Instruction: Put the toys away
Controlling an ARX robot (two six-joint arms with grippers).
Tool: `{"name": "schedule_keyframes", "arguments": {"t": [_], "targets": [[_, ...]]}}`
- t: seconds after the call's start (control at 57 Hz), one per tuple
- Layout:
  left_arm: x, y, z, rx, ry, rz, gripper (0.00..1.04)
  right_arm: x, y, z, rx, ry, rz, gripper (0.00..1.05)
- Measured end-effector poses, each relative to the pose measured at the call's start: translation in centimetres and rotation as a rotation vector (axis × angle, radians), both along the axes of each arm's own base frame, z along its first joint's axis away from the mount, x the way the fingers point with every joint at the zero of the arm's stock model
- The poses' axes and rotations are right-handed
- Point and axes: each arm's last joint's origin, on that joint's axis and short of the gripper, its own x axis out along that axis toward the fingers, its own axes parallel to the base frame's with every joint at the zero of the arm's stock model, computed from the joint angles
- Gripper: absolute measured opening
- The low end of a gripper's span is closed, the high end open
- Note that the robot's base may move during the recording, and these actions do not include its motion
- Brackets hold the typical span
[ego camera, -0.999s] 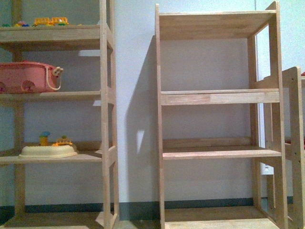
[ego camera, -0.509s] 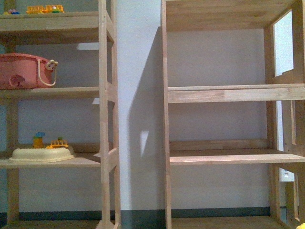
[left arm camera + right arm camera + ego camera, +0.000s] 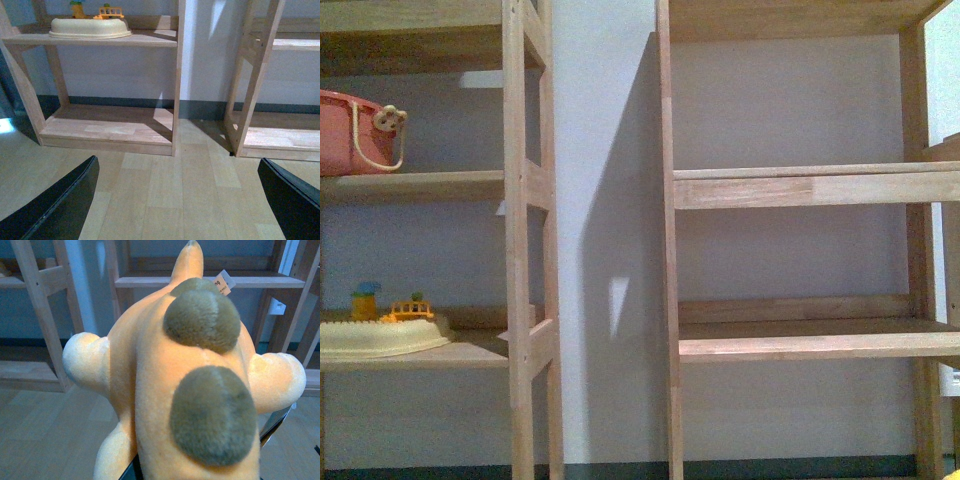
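Note:
The plush animal [image 3: 150, 365], orange with two grey-brown fuzzy patches and pale stubby limbs, fills the right wrist view. My right gripper [image 3: 200, 460] is shut on it; only dark finger edges [image 3: 276, 421] show beside its body. A white tag [image 3: 223, 284] hangs near its pointed end. A sliver of yellow [image 3: 955, 470] shows at the bottom right corner of the front view. My left gripper [image 3: 175, 210] is open over bare wooden floor, with its black fingers [image 3: 55, 205] wide apart and nothing between them.
Two wooden shelf units stand against the wall. The left unit [image 3: 525, 250] carries a pink basket [image 3: 350, 130] and a cream dome toy [image 3: 380, 335]. The right unit [image 3: 800, 340] has bare shelves. In the left wrist view, the dome toy [image 3: 90, 27] sits on a low shelf.
The front view has come closer to the shelves and shifted right. The pink basket and the dome toy have slid toward the left edge. The yellow toys on the left unit's top shelf have left the picture.

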Motion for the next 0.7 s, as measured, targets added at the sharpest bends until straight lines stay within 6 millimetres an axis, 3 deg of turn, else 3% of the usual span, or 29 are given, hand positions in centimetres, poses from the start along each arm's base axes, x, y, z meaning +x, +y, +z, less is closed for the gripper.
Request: {"name": "schedule_keyframes", "arguments": {"t": [0.701], "targets": [[0.00, 0.00, 0.01, 0.000, -0.001, 0.000, 0.98, 0.00, 0.00, 0.00, 0.000, 0.000, 0.000, 0.07]]}}
